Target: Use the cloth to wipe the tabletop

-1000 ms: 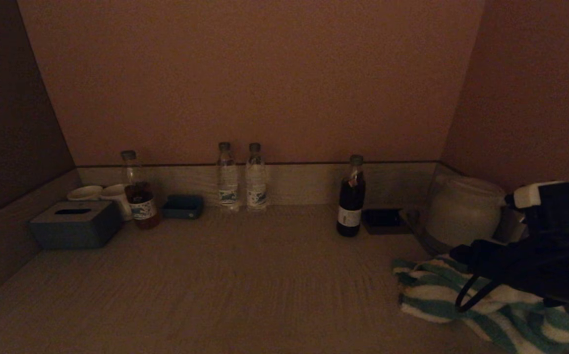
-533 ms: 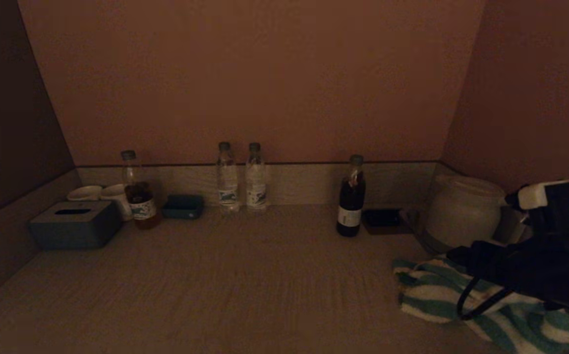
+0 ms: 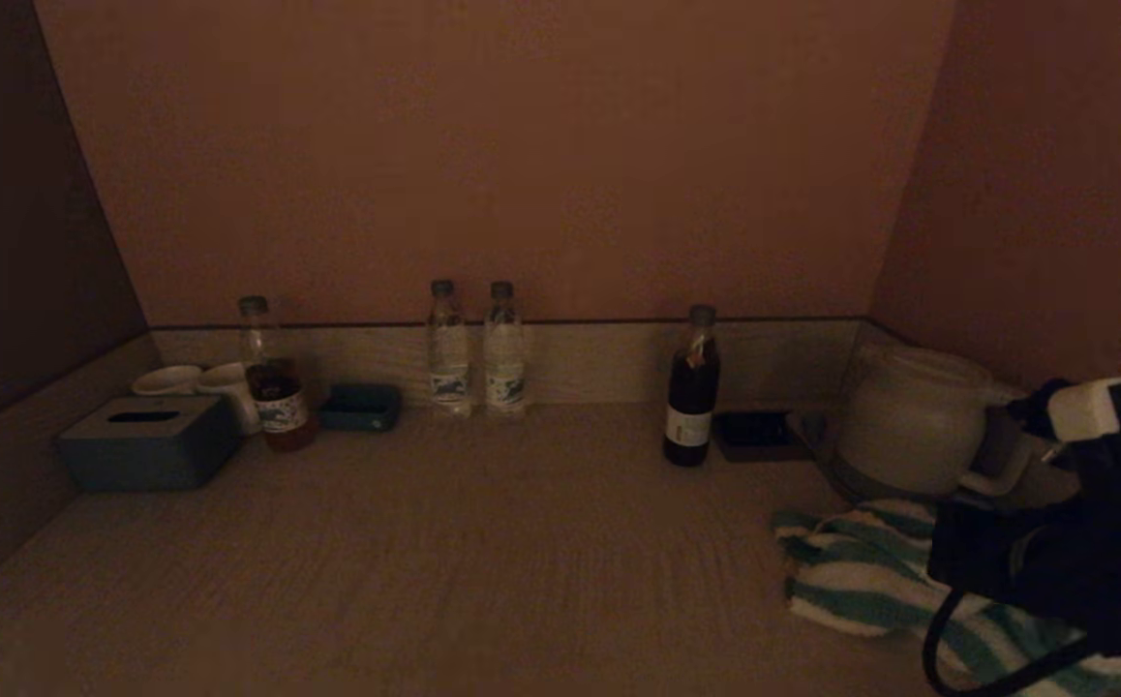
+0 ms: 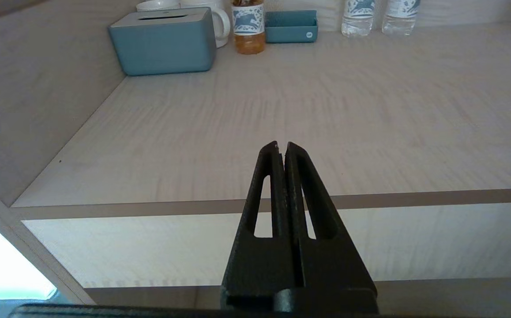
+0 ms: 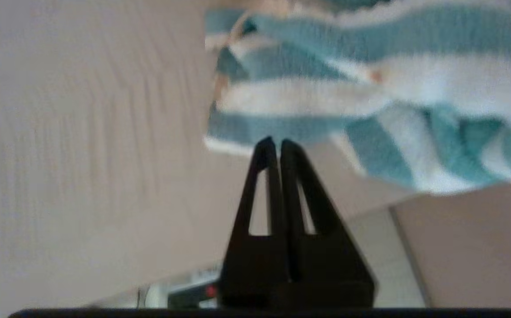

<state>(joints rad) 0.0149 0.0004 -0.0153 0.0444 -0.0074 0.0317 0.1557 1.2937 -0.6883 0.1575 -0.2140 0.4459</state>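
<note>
The striped teal-and-white cloth (image 3: 861, 571) lies crumpled on the bench (image 3: 483, 561) at the near right, just in front of the white kettle (image 3: 909, 421). The right arm reaches in low from the right edge, its dark bulk covering the cloth's right part in the head view. Seen from its own wrist, the right end effector (image 5: 274, 143) has its two fingers pressed together with nothing between them, the tips at the edge of the cloth (image 5: 370, 101), holding none of it; whether they touch the fabric I cannot tell. The left end effector (image 4: 281, 146) is also closed on nothing, fingers together, hanging out past the front edge of the bench on the left side, well apart from the cloth. Along the back of the bench stand a grey-blue tissue box (image 3: 149, 440), two white cups (image 3: 202, 382) behind it, a bottle of amber drink (image 3: 272, 382), a small blue tray (image 3: 360, 407), two clear water bottles (image 3: 473, 348) side by side, a dark bottle (image 3: 691, 392) and a small dark tray (image 3: 759, 433) just beside it.
</note>
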